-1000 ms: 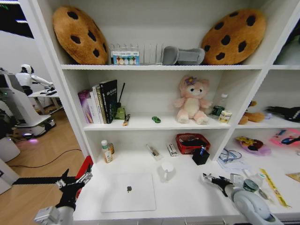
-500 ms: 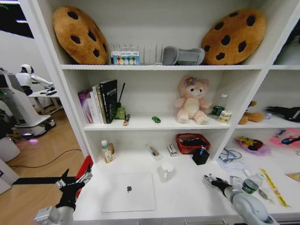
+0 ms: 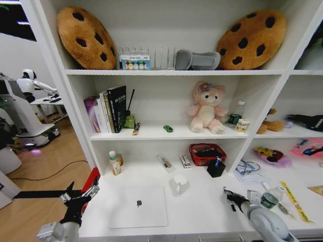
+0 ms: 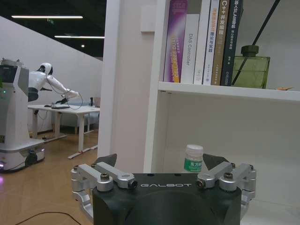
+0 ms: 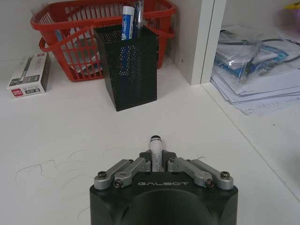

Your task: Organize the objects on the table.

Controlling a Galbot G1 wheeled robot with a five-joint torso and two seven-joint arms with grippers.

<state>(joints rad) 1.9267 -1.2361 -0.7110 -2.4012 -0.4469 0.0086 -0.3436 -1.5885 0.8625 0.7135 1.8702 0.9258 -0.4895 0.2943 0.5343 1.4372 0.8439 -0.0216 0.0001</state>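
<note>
So my right gripper [image 5: 156, 161] is low over the table [image 5: 70, 140], fingers pinched on a pen [image 5: 155, 151], black-capped tip poking out front. The black mesh pen holder [image 5: 127, 65] sits straight ahead of it, apart from the tip, with a couple of pens already standing in it and the red basket [image 5: 56, 33] just behind. The pen's long axis points right at the holder, lying roughly flat, so my guess is it needs tipping upright before it goes in over the rim. This arm is clearly the nearer one.

My left gripper [image 4: 161, 180] hangs off the table's left end, fingers spread, holding nothing.

Most of the pen's body is buried in my claw, so I can't tell its length. The silver laptop [image 3: 139, 206] sits closed mid-table.
</note>
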